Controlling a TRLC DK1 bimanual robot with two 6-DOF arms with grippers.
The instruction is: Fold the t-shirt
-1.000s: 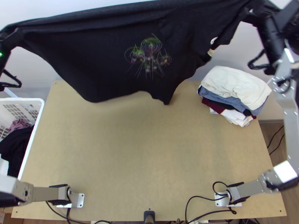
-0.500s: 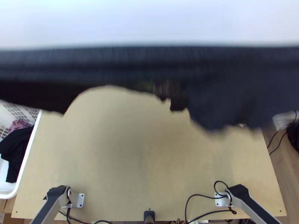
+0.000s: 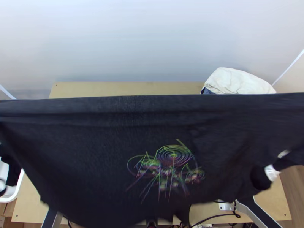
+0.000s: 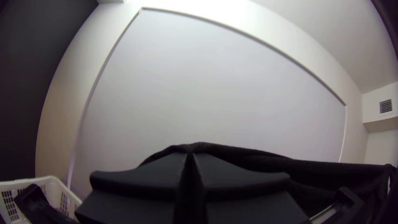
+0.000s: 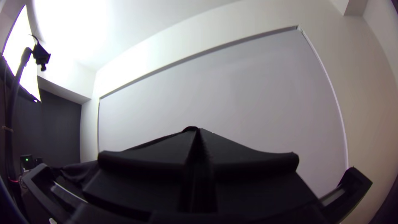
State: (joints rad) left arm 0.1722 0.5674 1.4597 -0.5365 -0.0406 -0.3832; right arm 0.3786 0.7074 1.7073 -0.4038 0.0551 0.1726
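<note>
The black t-shirt (image 3: 95, 159) hangs in the air, stretched wide across the top view, its coloured print facing the camera and its lower edge uneven. In the left wrist view my left gripper (image 4: 189, 154) is shut on the t-shirt, whose taut upper edge (image 4: 253, 155) runs off from the fingertips. My right gripper (image 5: 198, 132) is likewise shut on the cloth in the right wrist view, with a fold of it at the tips. The cloth hides much of the table and the arms.
On the table's (image 3: 125, 88) far right lies a stack of folded clothes with a white one (image 3: 239, 81) on top, partly covered by the hanging shirt. A white basket (image 3: 14, 194) with dark cloth stands at the left. Black cables run along the near edge.
The t-shirt has swung from the far side of the table toward the near side, blurring past midway, and now hangs close to the camera. Both arms have drawn back with it.
</note>
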